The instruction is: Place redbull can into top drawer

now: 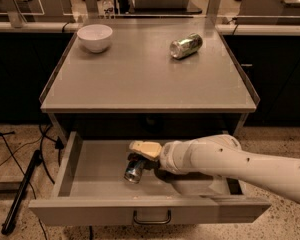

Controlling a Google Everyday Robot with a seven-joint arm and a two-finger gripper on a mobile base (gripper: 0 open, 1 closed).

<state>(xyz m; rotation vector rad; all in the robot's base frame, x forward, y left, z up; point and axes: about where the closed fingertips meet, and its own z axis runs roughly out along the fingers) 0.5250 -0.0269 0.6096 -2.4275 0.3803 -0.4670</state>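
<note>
In the camera view, the white arm's two-finger gripper [138, 160] reaches into the open, wide shallow grey top drawer [97, 171]. It releases the slim blue-and-silver metal redbull can [135, 170], which is tilted near the drawer's middle. On the flat grey table top [140, 84] sit a round white bowl [94, 36] and, well apart, a greenish-silver can [186, 46] on its side
</note>
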